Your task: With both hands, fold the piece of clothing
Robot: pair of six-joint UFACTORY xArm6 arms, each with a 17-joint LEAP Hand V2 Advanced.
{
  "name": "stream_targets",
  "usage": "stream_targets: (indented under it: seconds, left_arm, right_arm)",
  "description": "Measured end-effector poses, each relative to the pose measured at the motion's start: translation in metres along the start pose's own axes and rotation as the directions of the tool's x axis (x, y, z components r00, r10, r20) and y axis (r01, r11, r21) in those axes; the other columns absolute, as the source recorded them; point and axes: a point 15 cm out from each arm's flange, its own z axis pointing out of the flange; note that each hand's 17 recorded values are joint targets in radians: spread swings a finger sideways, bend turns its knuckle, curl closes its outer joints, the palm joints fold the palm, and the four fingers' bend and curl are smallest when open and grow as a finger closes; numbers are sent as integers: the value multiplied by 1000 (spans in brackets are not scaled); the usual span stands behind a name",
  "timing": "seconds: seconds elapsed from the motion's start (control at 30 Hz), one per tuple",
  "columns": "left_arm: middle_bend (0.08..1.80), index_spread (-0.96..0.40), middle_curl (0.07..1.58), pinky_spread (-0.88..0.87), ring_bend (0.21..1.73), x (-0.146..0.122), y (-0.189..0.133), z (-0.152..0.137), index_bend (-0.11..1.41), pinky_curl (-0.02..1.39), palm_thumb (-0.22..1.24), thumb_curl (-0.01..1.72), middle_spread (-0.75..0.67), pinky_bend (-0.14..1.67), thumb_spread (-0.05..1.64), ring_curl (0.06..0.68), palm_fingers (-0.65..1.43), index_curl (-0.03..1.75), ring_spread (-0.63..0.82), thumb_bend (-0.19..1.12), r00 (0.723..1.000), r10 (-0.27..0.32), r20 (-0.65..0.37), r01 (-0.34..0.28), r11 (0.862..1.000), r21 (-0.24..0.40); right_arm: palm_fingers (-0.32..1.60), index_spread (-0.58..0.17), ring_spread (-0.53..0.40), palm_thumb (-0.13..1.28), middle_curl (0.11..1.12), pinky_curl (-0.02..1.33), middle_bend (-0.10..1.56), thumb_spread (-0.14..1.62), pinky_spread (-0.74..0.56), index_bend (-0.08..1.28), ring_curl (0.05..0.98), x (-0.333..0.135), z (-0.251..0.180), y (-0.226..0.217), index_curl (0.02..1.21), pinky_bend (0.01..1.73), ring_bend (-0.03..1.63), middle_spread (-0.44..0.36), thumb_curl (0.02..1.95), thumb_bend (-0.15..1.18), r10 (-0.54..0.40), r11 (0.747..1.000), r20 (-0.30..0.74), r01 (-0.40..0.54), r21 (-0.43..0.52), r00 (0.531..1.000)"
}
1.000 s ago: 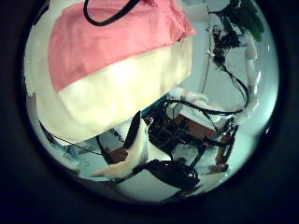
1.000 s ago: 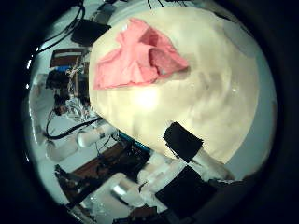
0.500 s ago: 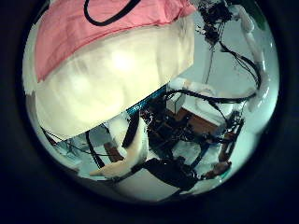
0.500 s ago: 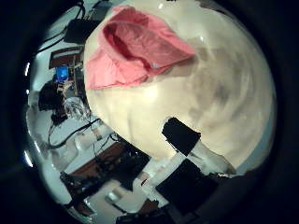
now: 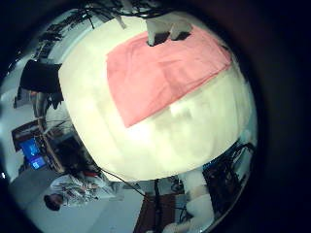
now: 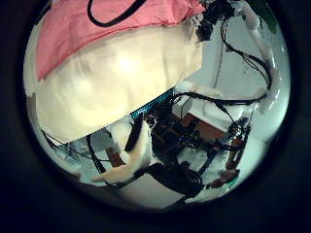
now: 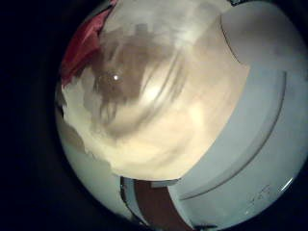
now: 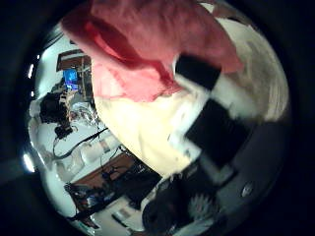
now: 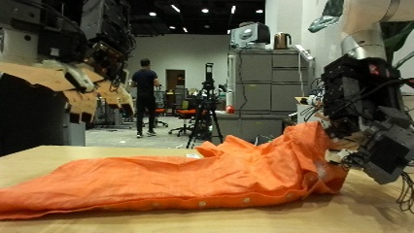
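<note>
The outside view catches both arms, and the scene is pretty easy to read: the orange garment (image 9: pixel 194 180) lies stretched out long and low across the pale wooden table (image 9: pixel 78 155); one end sits flat on the wood, the other end is bunched and lifted up into a hand (image 9: pixel 356 136) hanging over the table. That hand's fingers are curled into the raised fold, so it's gripping cloth, not just resting on it.

In the right thumb side palm view the garment (image 8: pixel 148 39) fills a big chunk of the view, crumpled and right up against the palm; the right hand's own fingers (image 8: pixel 212 88) reach across its edge; so the right hand (image 8: pixel 202 113) is closed on the garment. The right little finger side view is mostly smeared table, with just a sliver of cloth (image 7: pixel 82 43) at the rim.

The left hand (image 6: pixel 138 155) is well apart from it all; from its little finger side the whole garment (image 5: pixel 170 73) shows spread on the table, far from that palm, with the hand's own fingers showing over the cloth's far edge. The left fingers on show look relaxed and hold nothing; call the hand open.
</note>
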Motion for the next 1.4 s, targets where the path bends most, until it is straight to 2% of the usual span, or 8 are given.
stream_targets:
  seconds: [0.13,0.23,0.43,0.73,0.93,1.13,1.27,1.4]
  left_arm:
    - [173,41,224,569,297,-2,1,0,162,324,371,310,405,201,1102,232,-46,288,598,-18,1000,-9,-8,9,1000,3]
    - [176,44,229,569,299,-5,-1,0,161,323,386,307,397,200,1112,233,-41,288,599,-17,1000,-10,-3,10,1000,6]
    - [176,53,234,568,300,-8,0,-1,164,323,405,306,393,201,1123,234,-35,291,595,-19,1000,-11,-1,11,1000,8]
    - [176,54,243,567,295,-20,8,-5,170,322,410,297,377,203,1140,234,-28,300,593,-19,1000,-15,20,15,1000,11]
    - [178,54,247,556,298,-47,25,-6,169,324,415,293,379,204,1154,236,-23,304,592,-17,997,-65,35,64,998,11]
    - [173,64,244,551,312,-70,47,7,177,324,423,291,383,206,1166,238,-16,313,589,-17,996,-85,-3,85,996,8]
    - [176,66,246,549,311,-87,63,19,176,325,428,291,383,210,1174,237,-12,318,588,-16,992,-120,-28,120,993,9]
    - [176,67,247,548,311,-95,75,35,175,326,430,290,377,213,1179,236,-14,322,585,-17,992,-120,-39,120,993,-11]
  right_arm:
    - [1383,-360,-275,778,617,438,883,1218,-470,621,472,1,13,12,574,629,980,-213,312,7,-2,1000,17,2,-28,1000]
    - [1329,-362,-272,934,680,547,986,1266,-454,756,531,11,19,30,661,874,1098,-210,359,84,-5,999,36,6,-35,999]
    - [1155,-347,-259,1083,783,699,1148,1294,-393,927,627,25,13,59,789,1113,1270,-205,442,148,-2,1000,51,3,-18,999]
    - [1055,-327,-236,1093,851,807,1242,1316,-327,995,695,34,10,113,890,1182,1341,-189,513,128,35,999,57,-36,13,998]
    - [1042,-322,-236,1089,866,846,1257,1324,-308,993,718,51,-5,130,929,1181,1349,-181,553,109,98,994,59,-101,40,993]
    - [1042,-322,-239,1089,873,876,1271,1331,-299,983,733,26,-46,135,957,1169,1342,-175,588,93,72,994,26,-74,80,997]
    - [1050,-321,-241,1091,874,889,1271,1330,-298,976,740,-16,-80,118,969,1165,1333,-172,608,82,16,994,-27,-13,109,999]
    - [1056,-321,-242,1095,875,901,1268,1327,-292,970,747,-57,-108,103,980,1157,1327,-170,626,71,-25,992,-63,33,125,998]
